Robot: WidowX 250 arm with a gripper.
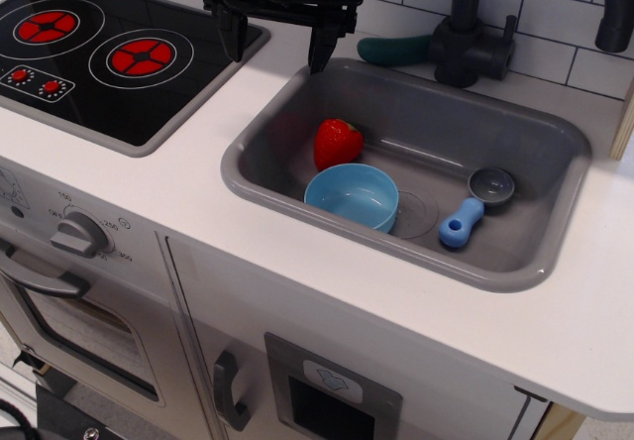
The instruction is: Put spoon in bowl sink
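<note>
The sink [297,98] looked smooth grey plastic with a soft sheen; the bowl [354,195] glossy plastic; the spoon [475,206] probably plastic too; the surface [198,212] matt white.

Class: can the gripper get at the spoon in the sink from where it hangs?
Probably yes: the open gripper hangs above the sink's back-left rim, and the spoon lies uncovered, apart from the bowl.

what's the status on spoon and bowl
End effector open, empty, above counter behind sink. Spoon on sink floor, right of bowl. Strawberry beside bowl, not blocking.
</note>
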